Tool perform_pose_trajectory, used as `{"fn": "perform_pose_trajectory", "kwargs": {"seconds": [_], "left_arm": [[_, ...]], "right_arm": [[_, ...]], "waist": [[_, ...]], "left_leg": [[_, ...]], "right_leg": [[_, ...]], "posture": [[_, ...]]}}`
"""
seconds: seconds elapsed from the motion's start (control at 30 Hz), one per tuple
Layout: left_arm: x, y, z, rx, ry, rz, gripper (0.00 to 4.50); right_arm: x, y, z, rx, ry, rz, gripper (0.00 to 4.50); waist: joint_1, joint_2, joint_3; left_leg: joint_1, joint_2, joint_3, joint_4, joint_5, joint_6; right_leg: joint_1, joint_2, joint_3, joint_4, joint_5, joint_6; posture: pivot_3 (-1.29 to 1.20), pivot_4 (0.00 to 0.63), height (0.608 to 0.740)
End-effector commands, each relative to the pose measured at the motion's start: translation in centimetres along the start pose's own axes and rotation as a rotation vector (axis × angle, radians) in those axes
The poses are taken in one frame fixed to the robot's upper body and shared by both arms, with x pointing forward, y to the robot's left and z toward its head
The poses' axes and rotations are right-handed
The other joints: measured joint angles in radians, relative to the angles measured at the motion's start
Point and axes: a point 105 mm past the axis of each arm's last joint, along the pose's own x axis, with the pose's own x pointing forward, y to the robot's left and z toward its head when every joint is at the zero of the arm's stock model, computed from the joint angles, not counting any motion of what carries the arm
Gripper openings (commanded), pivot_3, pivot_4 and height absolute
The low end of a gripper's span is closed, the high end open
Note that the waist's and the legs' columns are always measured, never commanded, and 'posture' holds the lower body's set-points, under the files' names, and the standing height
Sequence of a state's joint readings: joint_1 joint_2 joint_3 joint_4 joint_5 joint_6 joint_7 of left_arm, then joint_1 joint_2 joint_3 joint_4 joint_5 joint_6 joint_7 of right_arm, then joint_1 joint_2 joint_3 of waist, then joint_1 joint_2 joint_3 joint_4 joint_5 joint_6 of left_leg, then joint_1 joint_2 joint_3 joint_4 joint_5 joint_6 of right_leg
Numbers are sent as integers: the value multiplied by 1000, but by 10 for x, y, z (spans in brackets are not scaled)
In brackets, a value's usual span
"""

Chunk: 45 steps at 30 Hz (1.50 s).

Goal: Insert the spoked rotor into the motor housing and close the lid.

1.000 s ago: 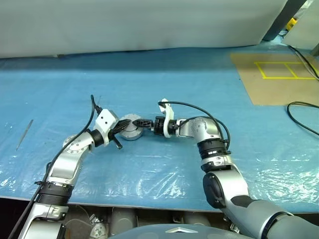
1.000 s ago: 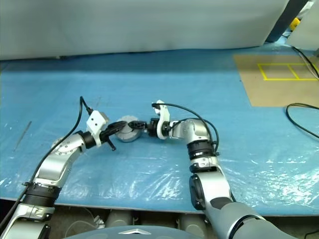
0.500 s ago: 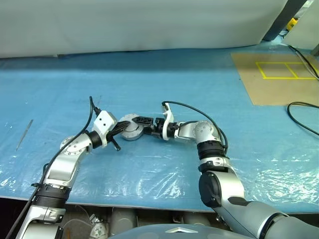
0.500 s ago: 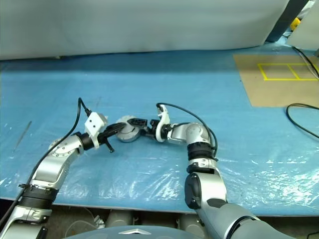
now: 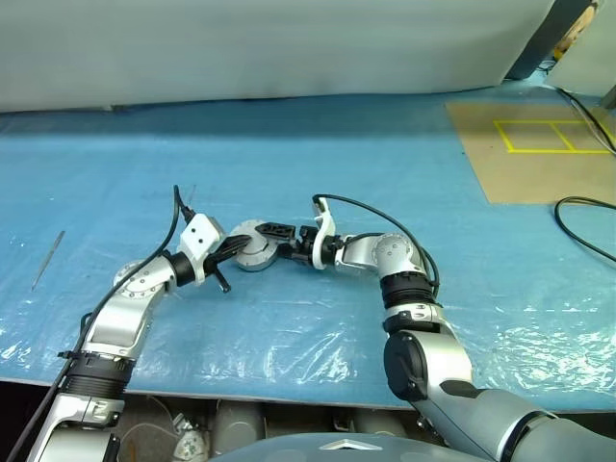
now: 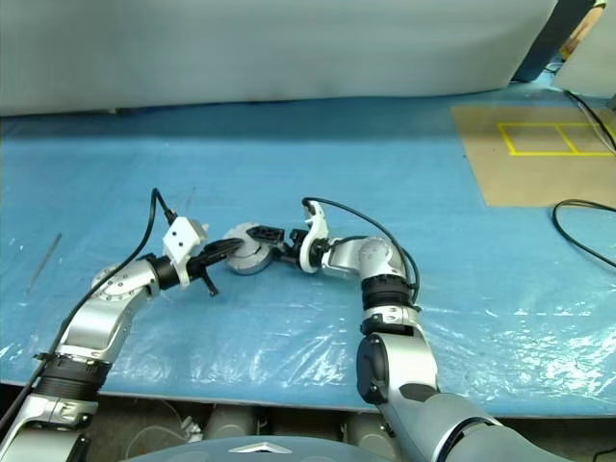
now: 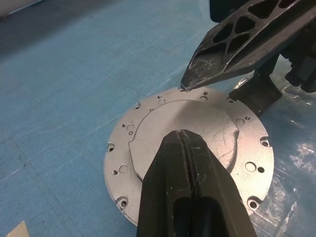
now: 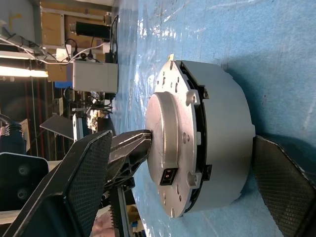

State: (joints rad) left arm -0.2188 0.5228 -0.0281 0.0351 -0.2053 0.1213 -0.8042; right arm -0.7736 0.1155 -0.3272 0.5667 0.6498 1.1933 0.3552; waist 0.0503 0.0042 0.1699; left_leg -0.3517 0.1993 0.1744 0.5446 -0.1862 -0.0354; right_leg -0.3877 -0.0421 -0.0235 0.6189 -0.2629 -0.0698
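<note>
**Lid seating under check: both grippers at the closed motor assembly**

Blue-sheeted table [image 5: 404, 173] carries the motor housing [image 8: 224, 138] near its middle, standing between the two arms. The lid [image 7: 187, 128] sits on top, apparently closed; the spoked rotor cannot be seen, presumably inside. Right gripper [image 5: 272, 234] is spread wide, straddling the housing without clamping. Left gripper [image 5: 234, 251] is closed, empty, tips resting on the lid face. Judged step: final seating. Next: close the right gripper on the housing.
</note>
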Motion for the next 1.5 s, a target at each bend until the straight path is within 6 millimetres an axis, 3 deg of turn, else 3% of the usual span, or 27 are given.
{"fn": "perform_pose_trajectory", "kwargs": {"seconds": [0.03, 0.53, 0.63, 0.83, 1.0, 1.1, 1.27, 1.5], "left_arm": [[-5, 0, -13, -16, 47, -1, 0], [-22, 3, -8, -5, 24, 38, 0], [-22, 1, -8, -4, 24, 31, 0], [-22, 1, -10, 1, 36, 24, 0], [-20, 2, -9, 6, 34, 22, 0], [-20, 3, -8, 9, 34, 22, 0], [-21, 4, -8, 10, 27, 33, 0], [-24, 34, 14, -145, -147, 238, 0]], "right_arm": [[8, -3, -10, 19, 20, -16, 4475], [16, 13, -14, 39, 74, 60, 4475], [16, 13, -10, 50, 56, 64, 3857], [14, 16, -10, 70, 48, 93, 1942], [14, 21, -8, 90, 29, 129, 1844], [15, 21, -10, 79, 38, 124, 1295], [16, 15, -12, 58, 49, 80, 1296], [16, 14, -9, 36, 26, 76, 1296]], "waist": [[0, 0, 0], [-8, 0, 0], [-8, 0, 0], [-8, 0, 0], [-6, 0, 0], [-5, 0, 0], [-6, 0, 0], [-6, 0, 0]], "left_leg": [[0, 0, 0, 0, 0, 0], [-1, 1, 0, -1, 0, 0], [-1, 1, 0, -1, 0, -1], [-6, 1, 0, -1, 0, -1], [-9, 1, 0, 0, -1, -1], [-10, 1, 0, 0, 0, -1], [-11, 1, 0, 0, 0, -1], [-12, 2, 0, 2, 0, -1]], "right_leg": [[0, 0, 0, 0, 0, 0], [-2, 1, 0, 0, 0, 0], [-2, 2, 0, 0, 0, 0], [-7, 2, 0, 1, 2, 3], [-9, 2, -1, 2, 2, 3], [-10, 2, -1, 2, 3, 4], [-11, 2, -1, 2, 3, 4], [-12, 2, -1, 4, 3, 4]], "posture": [[0, 150, 740], [0, 150, 740], [0, 150, 740], [0, 150, 740], [0, 150, 740], [0, 150, 740], [0, 150, 740], [0, 150, 740]]}}
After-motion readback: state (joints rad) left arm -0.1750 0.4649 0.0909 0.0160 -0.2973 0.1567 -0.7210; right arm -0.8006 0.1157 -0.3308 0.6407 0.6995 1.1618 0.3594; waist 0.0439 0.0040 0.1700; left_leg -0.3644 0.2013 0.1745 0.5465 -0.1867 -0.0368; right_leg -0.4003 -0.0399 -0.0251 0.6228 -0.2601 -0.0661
